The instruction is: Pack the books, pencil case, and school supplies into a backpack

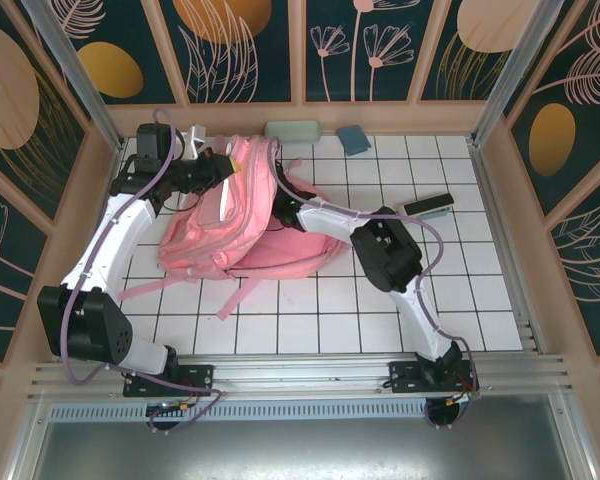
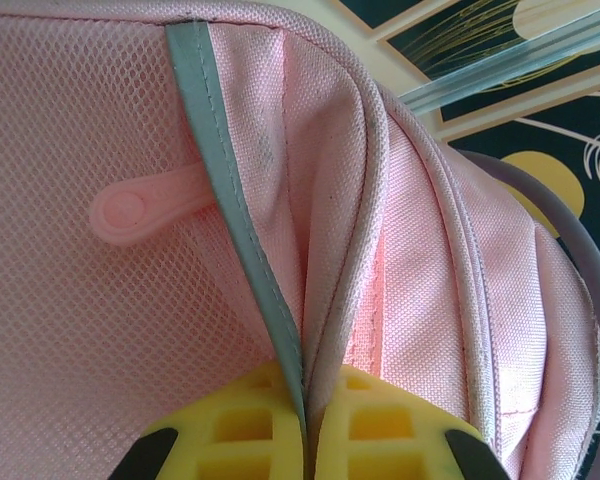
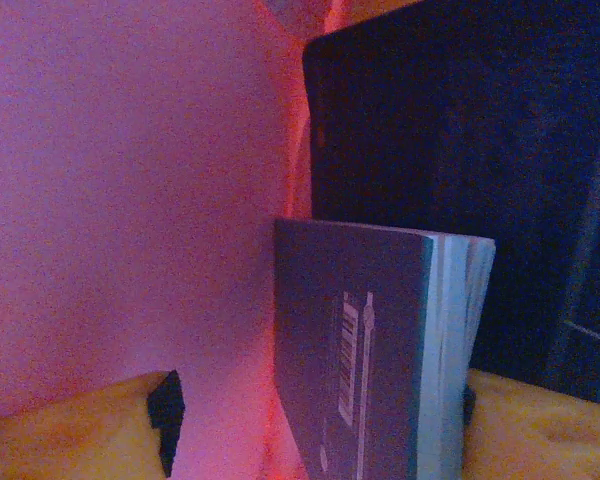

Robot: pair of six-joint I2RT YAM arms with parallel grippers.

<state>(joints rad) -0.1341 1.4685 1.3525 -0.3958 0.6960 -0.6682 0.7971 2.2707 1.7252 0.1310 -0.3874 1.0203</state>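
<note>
Left hand clenched on backpack seam | right hand released, loose around book inside

One pink backpack, one mint-green pencil case, one teal pad, one black bar, two books (one grey-blue, one navy).

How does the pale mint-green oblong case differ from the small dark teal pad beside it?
The pale mint-green oblong case is longer and lighter; the small dark teal pad is shorter, squarer and darker. The case lies parallel to the far edge; the pad sits askew. Both lie flat on the white tiled table, outside the soft pink backpack.
</note>
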